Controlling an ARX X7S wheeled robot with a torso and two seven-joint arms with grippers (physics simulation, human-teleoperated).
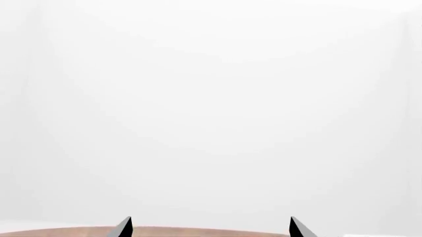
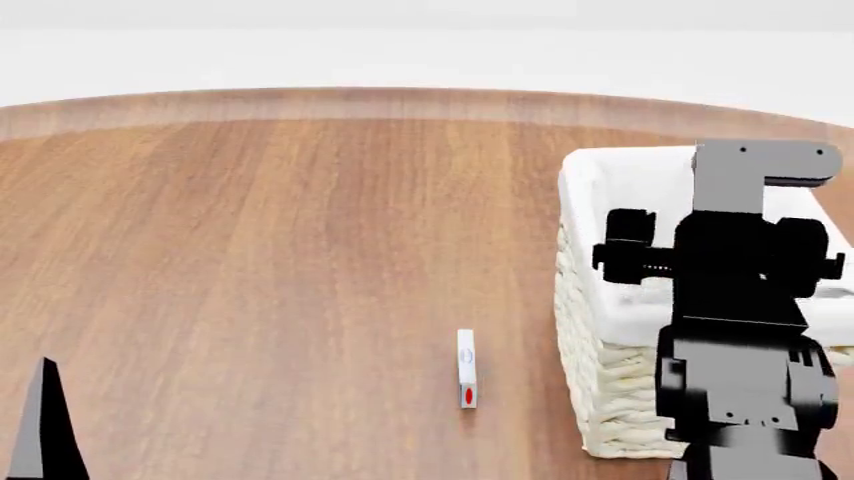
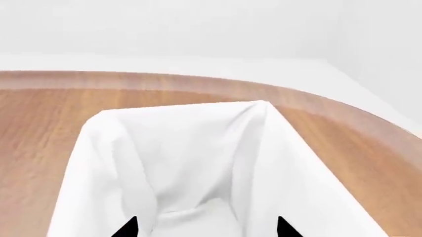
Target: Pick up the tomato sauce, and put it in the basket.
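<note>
The tomato sauce can is not in view in any frame. The cream wicker basket [image 2: 601,380] with its white cloth lining stands at the table's right side. My right arm [image 2: 734,270] hangs over it and hides much of its inside. In the right wrist view my right gripper [image 3: 206,228] is open and empty, its dark fingertips [image 3: 128,228] wide apart just above the white lining [image 3: 185,158]. My left gripper [image 1: 211,228] is open and empty, facing a white wall, with only a strip of table edge [image 1: 197,231] below it. One left fingertip [image 2: 47,420] shows at the head view's bottom left.
A small white oblong object [image 2: 466,375] with a red spot and a blue mark lies on the wooden table [image 2: 294,250], left of the basket. The table's curved far edge [image 2: 400,100] meets a white wall.
</note>
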